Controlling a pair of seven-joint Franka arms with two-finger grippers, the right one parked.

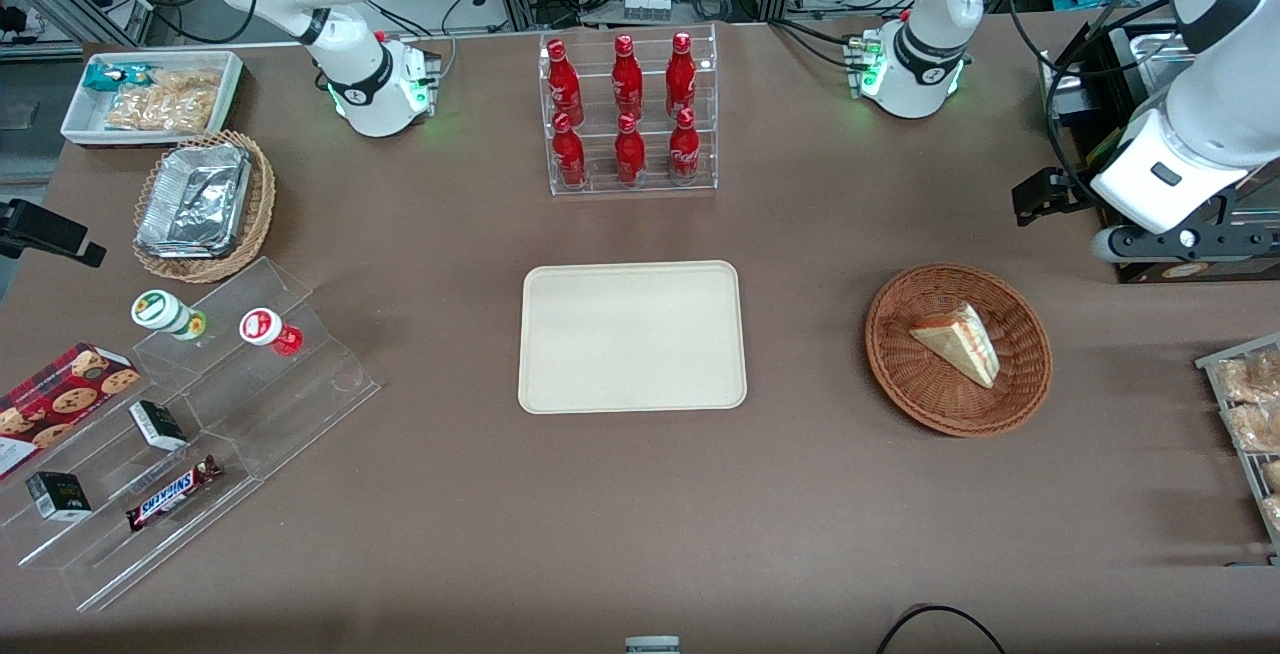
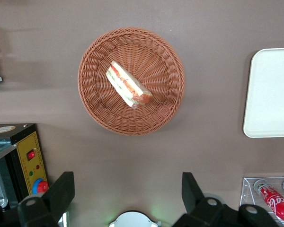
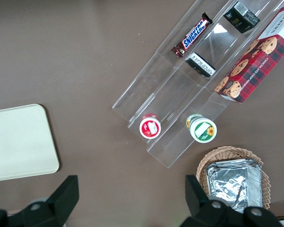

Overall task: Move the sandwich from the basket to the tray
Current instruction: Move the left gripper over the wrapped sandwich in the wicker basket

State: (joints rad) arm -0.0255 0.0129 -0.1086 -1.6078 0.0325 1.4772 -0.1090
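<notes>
The sandwich, a pale wedge with red and green filling along one edge, lies in the round reddish-brown wicker basket. The cream tray lies flat at the table's middle, beside the basket toward the parked arm's end. My left gripper hangs high above the table, farther from the front camera than the basket and a little toward the working arm's end. It is open and holds nothing. In the left wrist view the sandwich lies in the basket, well apart from the open gripper; an edge of the tray shows too.
A clear rack of red bottles stands farther from the front camera than the tray. A black box with a yellow panel stands near the basket at the working arm's end. A wire rack of pastries sits at that table edge.
</notes>
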